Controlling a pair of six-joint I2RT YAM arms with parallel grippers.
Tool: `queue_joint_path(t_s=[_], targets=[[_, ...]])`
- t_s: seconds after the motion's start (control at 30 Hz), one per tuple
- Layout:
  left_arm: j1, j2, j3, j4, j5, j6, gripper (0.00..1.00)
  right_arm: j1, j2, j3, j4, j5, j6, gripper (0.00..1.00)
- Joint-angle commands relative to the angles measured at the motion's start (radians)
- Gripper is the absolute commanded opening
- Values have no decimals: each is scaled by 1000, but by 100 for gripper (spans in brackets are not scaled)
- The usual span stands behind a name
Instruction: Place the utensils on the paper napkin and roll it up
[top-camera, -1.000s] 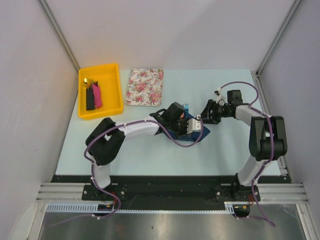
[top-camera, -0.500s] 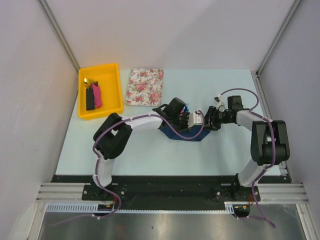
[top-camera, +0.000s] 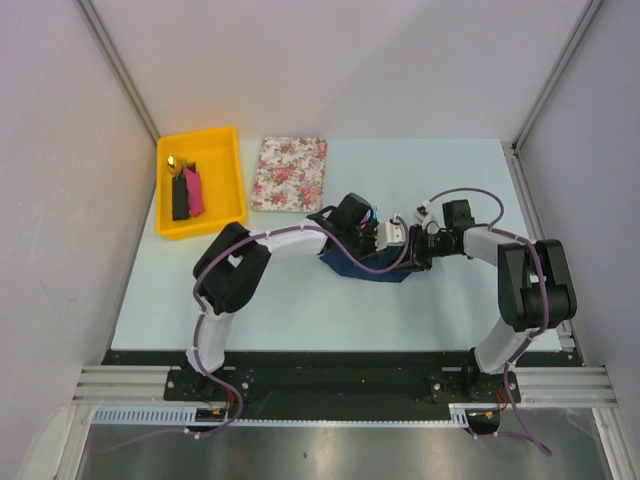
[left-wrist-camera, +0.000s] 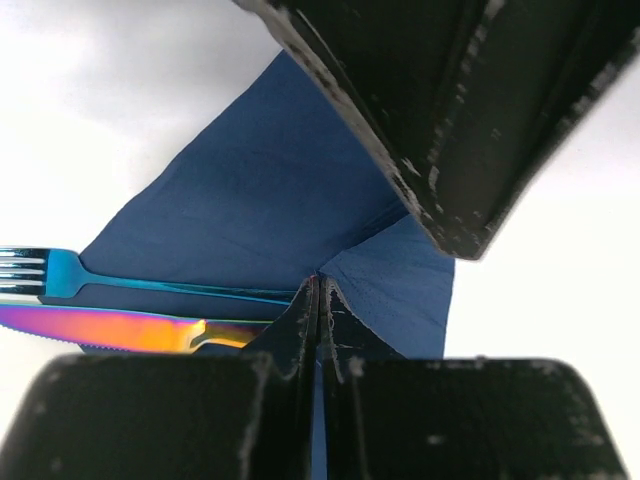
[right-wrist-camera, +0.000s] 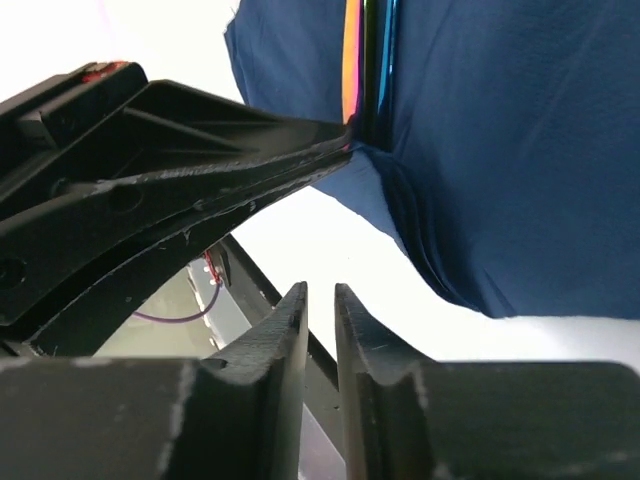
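Note:
The navy paper napkin (top-camera: 360, 266) lies mid-table, partly folded over. In the left wrist view the napkin (left-wrist-camera: 260, 200) has a blue-handled fork (left-wrist-camera: 110, 282) and a tan-orange knife (left-wrist-camera: 100, 328) lying side by side on it. My left gripper (left-wrist-camera: 320, 285) is shut on a lifted napkin edge; in the top view it (top-camera: 400, 244) sits over the napkin's right part. My right gripper (right-wrist-camera: 320, 300) has a narrow gap between its jaws with nothing in it, just off the napkin's (right-wrist-camera: 500, 150) edge, close beside the left gripper's finger (right-wrist-camera: 150, 180). Both utensils (right-wrist-camera: 365, 60) show there.
A yellow bin (top-camera: 226, 215) at the back left holds a black block (top-camera: 180, 200) and a pink block (top-camera: 195, 193). The pink-and-white floral mat (top-camera: 289, 173) lies to its right. White walls enclose the table on three sides.
My left gripper has pulled the napkin edge up and away from me, folding it over. My right gripper has moved left and closer to the left gripper.

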Motion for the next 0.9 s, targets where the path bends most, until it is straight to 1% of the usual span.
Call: queue_joint_path(t_s=[0.0, 0.03, 0.2, 0.3, 0.37, 0.4, 0.43, 0.47, 0.5, 0.57, 0.6, 0.63, 0.7, 0.73, 0.8, 0.87], targets=[[8, 15, 49, 32, 9, -7, 3, 27, 31, 5, 40, 3, 17, 19], [8, 19, 49, 31, 9, -9, 3, 31, 48, 7, 56, 8, 21, 18], [9, 21, 54, 34, 0, -20, 4, 61, 99, 24, 96, 38, 35, 17], [18, 16, 57, 23, -5, -46, 9, 68, 134, 36, 103, 63, 38, 15], [27, -5, 54, 21, 0, -72, 16, 70, 155, 44, 104, 72, 43, 14], [41, -14, 52, 18, 13, -111, 19, 70, 162, 48, 98, 78, 41, 13], [50, -25, 51, 14, 23, -134, 25, 73, 166, 53, 96, 80, 41, 13], [60, -48, 52, 6, 39, -162, 27, 73, 175, 56, 92, 84, 43, 13], [81, -59, 54, -6, 49, -228, 29, 71, 179, 57, 87, 86, 40, 13], [101, -79, 55, -25, 96, -301, 31, 71, 185, 57, 83, 89, 38, 12], [121, -96, 54, -41, 118, -379, 32, 71, 186, 60, 81, 92, 38, 12], [129, -105, 52, -46, 159, -421, 34, 71, 186, 59, 81, 95, 38, 12], [147, -117, 35, -49, 184, -530, 37, 71, 185, 63, 78, 100, 40, 11], [152, -117, 29, -51, 193, -559, 40, 71, 186, 65, 78, 100, 40, 11], [158, -114, 11, -52, 211, -634, 41, 71, 183, 70, 76, 101, 40, 11], [159, -107, -10, -46, 217, -664, 42, 73, 185, 82, 75, 98, 41, 11]])
